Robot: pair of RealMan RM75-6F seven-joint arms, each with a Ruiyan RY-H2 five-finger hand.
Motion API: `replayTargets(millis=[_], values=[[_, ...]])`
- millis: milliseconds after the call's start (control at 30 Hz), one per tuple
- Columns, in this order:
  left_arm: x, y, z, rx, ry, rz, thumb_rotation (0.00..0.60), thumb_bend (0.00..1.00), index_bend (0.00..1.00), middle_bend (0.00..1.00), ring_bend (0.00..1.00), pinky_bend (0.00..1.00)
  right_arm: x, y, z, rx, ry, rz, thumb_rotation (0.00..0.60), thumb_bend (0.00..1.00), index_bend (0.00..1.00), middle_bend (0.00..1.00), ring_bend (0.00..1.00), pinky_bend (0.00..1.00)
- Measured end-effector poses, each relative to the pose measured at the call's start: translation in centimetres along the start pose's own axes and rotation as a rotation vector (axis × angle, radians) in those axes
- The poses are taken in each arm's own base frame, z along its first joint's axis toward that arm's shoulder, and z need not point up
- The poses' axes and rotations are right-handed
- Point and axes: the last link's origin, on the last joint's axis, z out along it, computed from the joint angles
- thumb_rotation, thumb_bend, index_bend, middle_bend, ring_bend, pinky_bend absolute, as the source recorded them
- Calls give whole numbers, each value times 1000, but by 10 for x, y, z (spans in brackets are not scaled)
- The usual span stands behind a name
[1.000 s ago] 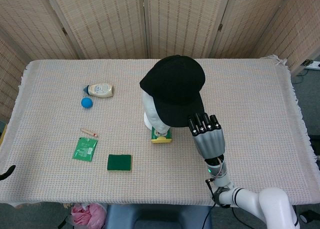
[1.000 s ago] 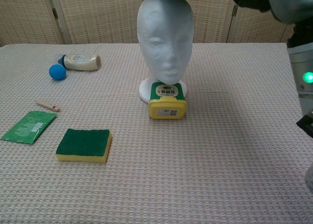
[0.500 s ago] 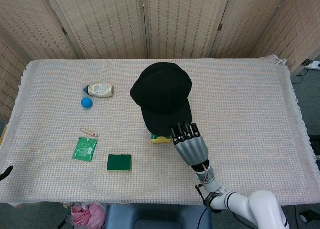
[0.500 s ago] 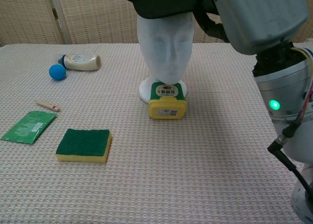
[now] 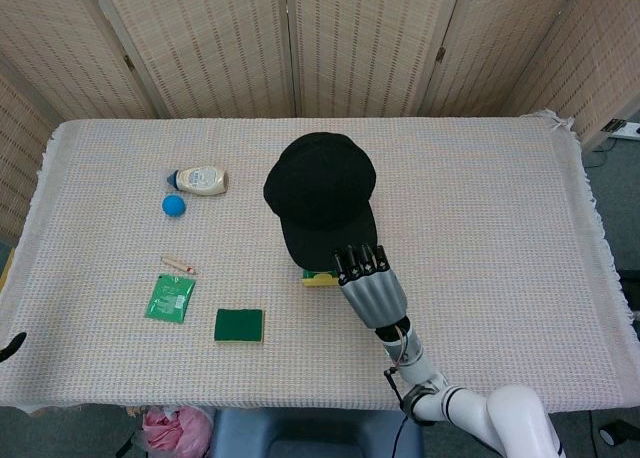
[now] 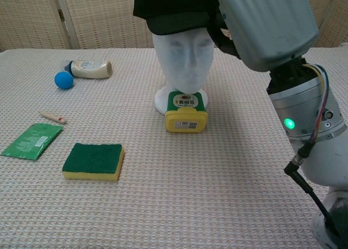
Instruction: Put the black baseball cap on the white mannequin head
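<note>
Woven tablecloth (image 5: 500,198), matte cap (image 5: 322,193), smooth mannequin head (image 6: 183,61)

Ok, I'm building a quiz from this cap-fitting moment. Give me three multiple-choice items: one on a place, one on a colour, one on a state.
1. Where is the sponge?
A. behind the mannequin head
B. near the table's front, left of the yellow container
C. on the bottle

2. What colour is the ball?
A. blue
B. red
C. white

3. Where is the black cap?
A. on the table
B. hanging off the edge
C. on the mannequin head, with the right robot hand at its brim

Answers:
B, the sponge lies front-left of the yellow container.
A, the ball is blue.
C, the black cap covers the mannequin head, with the right robot hand at its brim.
</note>
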Motion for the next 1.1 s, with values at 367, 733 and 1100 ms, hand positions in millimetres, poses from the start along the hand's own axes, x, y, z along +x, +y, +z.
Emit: replayTargets(millis=[367, 733, 1100], values=[[0, 0, 0, 2, 0, 2, 600, 245, 26, 0, 0, 132, 5, 4, -16, -33, -119, 42, 600, 210, 128, 211, 367, 676], [-1, -1, 1, 6, -1, 8, 600, 244, 26, 0, 0, 131, 46, 41, -47, -76, -271, 92, 600, 162, 52, 133, 289, 609], [-6, 9, 2, 0, 8, 38, 600, 245, 26, 0, 0, 131, 81, 137, -86, -286, -514, 205, 600, 162, 52, 64, 186, 487]])
